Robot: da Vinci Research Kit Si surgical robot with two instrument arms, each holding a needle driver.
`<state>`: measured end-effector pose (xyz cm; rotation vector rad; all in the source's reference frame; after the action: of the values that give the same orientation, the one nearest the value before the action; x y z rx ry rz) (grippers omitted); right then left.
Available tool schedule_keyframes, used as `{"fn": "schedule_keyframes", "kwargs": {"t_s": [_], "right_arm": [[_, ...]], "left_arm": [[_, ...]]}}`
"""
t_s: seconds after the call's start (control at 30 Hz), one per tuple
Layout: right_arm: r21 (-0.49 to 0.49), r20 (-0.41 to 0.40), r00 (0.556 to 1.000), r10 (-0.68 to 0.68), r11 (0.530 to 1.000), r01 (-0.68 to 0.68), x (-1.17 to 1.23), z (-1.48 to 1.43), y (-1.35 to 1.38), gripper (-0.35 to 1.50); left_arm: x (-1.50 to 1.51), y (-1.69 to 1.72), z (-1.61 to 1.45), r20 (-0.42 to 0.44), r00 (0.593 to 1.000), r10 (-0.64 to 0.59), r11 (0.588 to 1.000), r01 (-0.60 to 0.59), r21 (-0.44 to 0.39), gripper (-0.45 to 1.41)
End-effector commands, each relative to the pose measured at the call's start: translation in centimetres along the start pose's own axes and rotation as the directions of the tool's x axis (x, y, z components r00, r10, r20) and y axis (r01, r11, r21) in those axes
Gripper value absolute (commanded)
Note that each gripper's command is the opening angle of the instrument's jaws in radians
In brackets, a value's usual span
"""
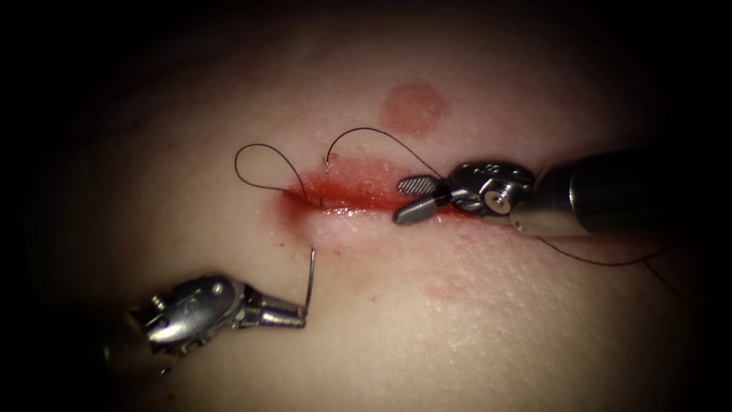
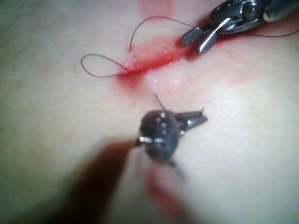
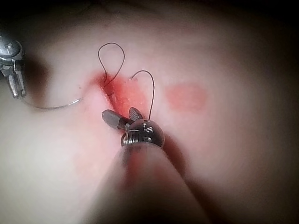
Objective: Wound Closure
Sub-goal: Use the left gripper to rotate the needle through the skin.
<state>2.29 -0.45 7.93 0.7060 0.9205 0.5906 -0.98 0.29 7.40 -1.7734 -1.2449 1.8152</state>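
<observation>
The tissue [image 1: 473,320] carries a red, wet cut [image 1: 358,192] running across the view. My left tool [image 1: 301,317] is shut on the curved needle [image 1: 309,282] near one end. The needle's other end meets the tissue just below the cut's left end, and most of its curve is out in the air. In the right wrist view the needle [image 3: 51,107] arcs from the left tool [image 3: 16,86] to the tissue. My right tool [image 1: 412,198] hovers over the middle of the cut, jaws open and holding nothing. Dark thread [image 1: 374,131] loops above the cut and runs behind the right tool.
A second thread loop [image 1: 248,179] lies off the cut's left end. More thread [image 1: 602,262] trails under the right shaft [image 1: 610,198]. A round red stain [image 1: 412,107] marks the tissue beyond the cut. The open right tool [image 2: 201,39] also appears in the left wrist view.
</observation>
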Motion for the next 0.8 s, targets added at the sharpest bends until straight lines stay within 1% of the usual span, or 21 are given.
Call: {"fn": "schedule_keyframes", "kwargs": {"t_s": [0.03, 0.2, 0.33, 0.37, 0.47, 0.6, 0.7, 0.8], "right_arm": [[0.002, -0.002, 1.000, 0.000, 1.000, 0.000, -0.01, 0.09, 0.00, 1.23], [0.003, -0.002, 1.000, 0.002, 1.000, -0.002, 0.01, 0.13, 0.00, 1.23], [0.005, -0.002, 1.000, 0.003, 1.000, -0.003, 0.02, 0.14, -0.01, 1.23], [0.004, -0.002, 1.000, 0.003, 1.000, -0.003, 0.02, 0.15, -0.01, 1.23], [0.005, -0.002, 1.000, 0.003, 1.000, -0.003, 0.02, 0.14, -0.01, 1.23], [0.007, -0.007, 1.000, 0.003, 1.000, -0.003, 0.02, 0.14, -0.02, 1.23], [0.009, -0.013, 1.000, 0.003, 1.000, -0.003, 0.01, 0.14, -0.04, 1.23], [0.009, -0.013, 1.000, 0.003, 1.000, -0.003, 0.01, 0.14, -0.05, 1.23]], "left_arm": [[-0.05, -0.01, 0.06, -0.008, 1.000, -0.012, 1.000, 0.012, -0.021, -0.35], [0.03, 0.24, 0.05, -0.020, 0.999, -0.028, 0.996, 0.026, -0.085, -0.35], [0.13, 0.44, 0.05, -0.029, 0.999, -0.036, 0.993, 0.032, -0.117, -0.35], [0.17, 0.47, 0.05, -0.031, 0.999, -0.020, 0.993, 0.016, -0.119, -0.35], [0.31, 0.50, 0.07, -0.046, 0.998, 0.052, 0.995, -0.055, -0.079, -0.35], [0.45, 0.41, 0.10, -0.051, 0.990, 0.134, 0.991, -0.134, 0.002, -0.35], [0.49, 0.28, 0.12, -0.026, 0.975, 0.219, 0.974, -0.217, 0.068, -0.35], [0.52, 0.13, 0.12, 0.019, 0.947, 0.319, 0.936, -0.318, 0.147, -0.35]]}}
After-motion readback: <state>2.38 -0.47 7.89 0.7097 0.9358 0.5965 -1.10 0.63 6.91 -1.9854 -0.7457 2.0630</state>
